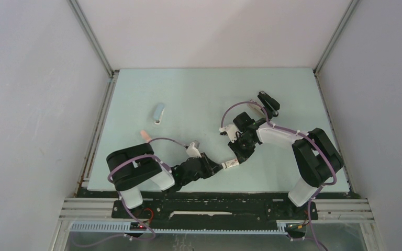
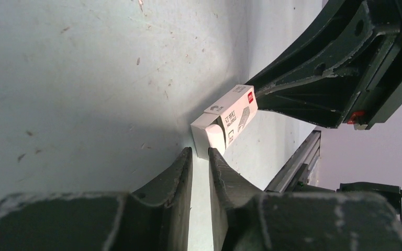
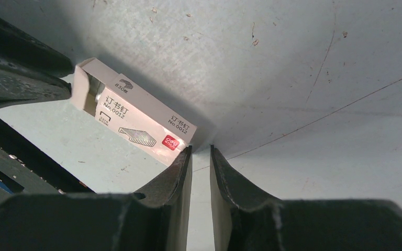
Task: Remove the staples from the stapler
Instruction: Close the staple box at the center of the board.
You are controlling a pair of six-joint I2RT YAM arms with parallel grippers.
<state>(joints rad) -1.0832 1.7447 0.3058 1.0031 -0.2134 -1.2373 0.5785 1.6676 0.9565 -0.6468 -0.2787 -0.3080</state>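
Stapler [image 1: 158, 114]: pale blue, lying on the far left part of the table [image 1: 199, 86], well apart from both arms. A small pink block [image 1: 145, 135] lies near it, on the side nearer the arms.

Staples: none can be made out as loose pieces. A small white staple box [image 3: 136, 117] lies flat on the table near the front edge, between the two claws. One end is open. A grey shine [image 3: 90, 93] shows inside it, but whether that is staples cannot be told.

Left gripper [image 2: 200, 152]: low over the table at the open end of the box. The fingers stand a narrow slit apart, and the box end sits right at their tips. Whether it is pinched or merely touched cannot be told.

Right gripper [image 3: 201, 149]: at the opposite end, the one with the red mark. The fingers are a narrow slit apart and the slit is empty. The box corner meets the tip of one finger.
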